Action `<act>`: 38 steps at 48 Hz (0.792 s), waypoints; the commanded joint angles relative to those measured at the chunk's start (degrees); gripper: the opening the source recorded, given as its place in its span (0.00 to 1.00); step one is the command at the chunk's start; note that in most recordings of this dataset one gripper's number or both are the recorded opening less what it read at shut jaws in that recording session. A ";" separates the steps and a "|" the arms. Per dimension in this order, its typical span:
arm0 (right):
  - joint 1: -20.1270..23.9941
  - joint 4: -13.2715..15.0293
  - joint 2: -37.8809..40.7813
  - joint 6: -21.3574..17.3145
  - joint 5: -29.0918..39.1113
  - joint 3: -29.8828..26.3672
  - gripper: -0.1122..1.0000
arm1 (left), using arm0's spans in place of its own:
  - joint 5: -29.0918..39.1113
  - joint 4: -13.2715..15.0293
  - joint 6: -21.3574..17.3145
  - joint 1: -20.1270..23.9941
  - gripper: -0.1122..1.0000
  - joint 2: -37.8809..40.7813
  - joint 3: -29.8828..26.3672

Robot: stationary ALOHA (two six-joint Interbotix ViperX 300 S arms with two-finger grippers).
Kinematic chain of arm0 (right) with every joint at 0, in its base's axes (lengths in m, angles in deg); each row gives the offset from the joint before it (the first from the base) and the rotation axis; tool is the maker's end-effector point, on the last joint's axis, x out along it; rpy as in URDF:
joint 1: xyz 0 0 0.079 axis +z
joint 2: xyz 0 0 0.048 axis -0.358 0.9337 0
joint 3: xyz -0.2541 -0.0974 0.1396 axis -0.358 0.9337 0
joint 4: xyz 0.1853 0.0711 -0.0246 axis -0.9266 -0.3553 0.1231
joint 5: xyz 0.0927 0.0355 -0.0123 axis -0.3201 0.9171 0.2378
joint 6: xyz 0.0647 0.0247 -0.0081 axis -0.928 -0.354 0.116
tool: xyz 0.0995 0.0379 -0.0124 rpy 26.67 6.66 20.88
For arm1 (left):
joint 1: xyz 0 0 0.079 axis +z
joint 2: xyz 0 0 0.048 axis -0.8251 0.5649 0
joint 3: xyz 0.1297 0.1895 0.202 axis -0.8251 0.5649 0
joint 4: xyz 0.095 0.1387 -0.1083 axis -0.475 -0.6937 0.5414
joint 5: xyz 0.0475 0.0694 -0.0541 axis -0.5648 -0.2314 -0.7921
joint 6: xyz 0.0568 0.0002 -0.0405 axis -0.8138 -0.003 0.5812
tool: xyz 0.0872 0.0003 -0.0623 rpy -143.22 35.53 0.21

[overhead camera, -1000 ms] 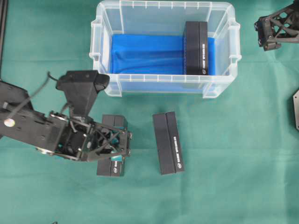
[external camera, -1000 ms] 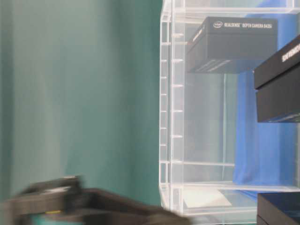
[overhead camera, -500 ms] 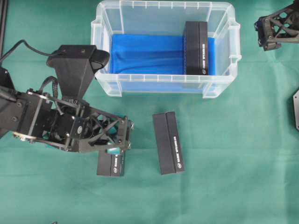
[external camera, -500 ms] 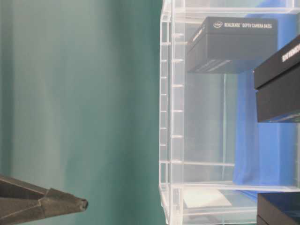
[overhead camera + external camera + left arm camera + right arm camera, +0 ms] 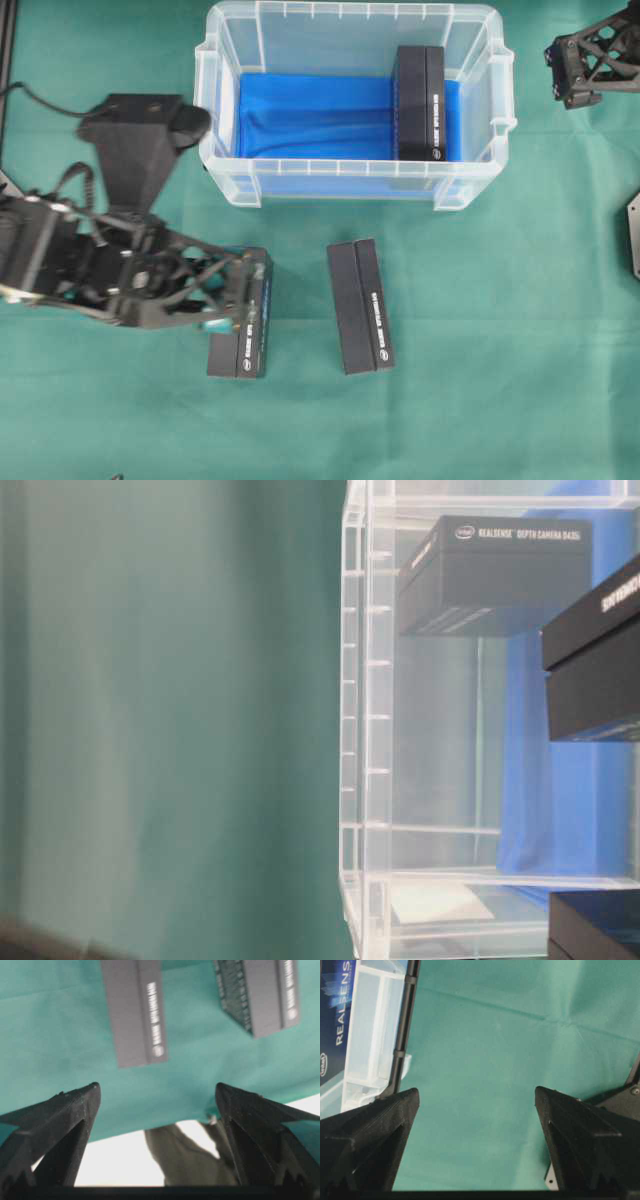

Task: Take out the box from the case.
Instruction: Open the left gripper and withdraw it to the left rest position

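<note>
L arm [image 5: 110, 275] high over green cloth [image 5: 480, 400], fingers [image 5: 65, 1110] spread.

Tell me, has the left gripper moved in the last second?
Yes. In the overhead view the left gripper has risen, uncovering more of the left box on the cloth.

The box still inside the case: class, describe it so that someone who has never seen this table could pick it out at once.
Find the clear plastic case at the top of the green table, its floor lined with blue cloth. At the right end of that cloth stands a long black box with white lettering. Two similar black boxes lie on the green cloth outside; this is the only one inside the walls.
</note>
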 commanded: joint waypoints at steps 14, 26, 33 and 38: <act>0.00 0.00 -0.53 -0.09 0.18 -0.97 0.92 | 2.81 -0.18 2.99 -5.10 0.98 -10.72 8.17; 0.00 -0.09 -0.53 -0.35 0.26 -0.97 0.92 | 3.69 -0.18 4.39 -4.75 0.98 -15.56 12.66; 0.09 -0.18 -0.53 -0.35 0.26 -0.97 0.92 | 4.31 -0.70 3.69 -2.99 0.98 -16.35 13.45; 0.09 -0.18 -0.53 -0.35 0.26 -0.97 0.92 | 6.68 -0.70 2.55 -0.35 0.98 -16.96 13.80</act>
